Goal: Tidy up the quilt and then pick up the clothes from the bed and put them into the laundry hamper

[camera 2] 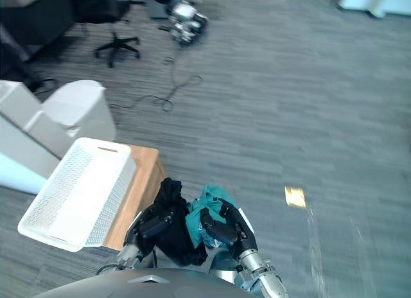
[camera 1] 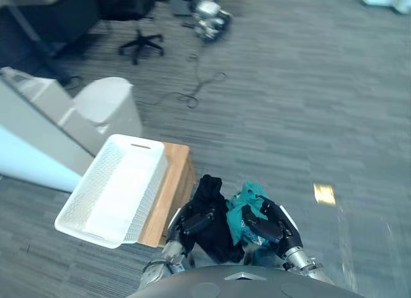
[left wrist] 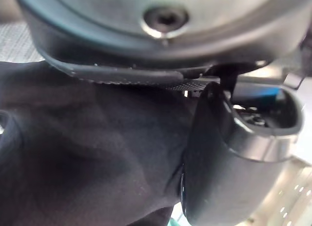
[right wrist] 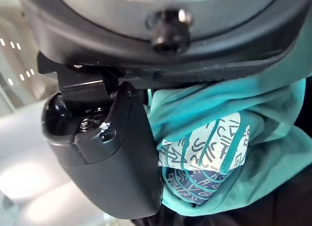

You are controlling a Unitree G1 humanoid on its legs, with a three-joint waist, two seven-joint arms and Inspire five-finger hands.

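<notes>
A bundle of clothes is held close before me, above the floor: a black garment (camera 1: 213, 218) on the left side and a teal garment (camera 1: 244, 207) with a printed patch on the right. My left hand (camera 1: 192, 222) is curled on the black garment (left wrist: 87, 153). My right hand (camera 1: 270, 226) is curled on the teal garment (right wrist: 219, 133). The white mesh laundry hamper (camera 1: 115, 189) stands on a low wooden stand (camera 1: 173, 189) just left of the bundle, its opening upward and nothing visible inside.
A white lidded bin (camera 1: 109, 105) and white furniture (camera 1: 38, 118) stand behind the hamper at the left. An office chair's base (camera 1: 141, 44) and a small machine (camera 1: 210, 18) with a trailing cable (camera 1: 192, 92) lie far back. Grey carpet (camera 1: 308, 118) spreads to the right.
</notes>
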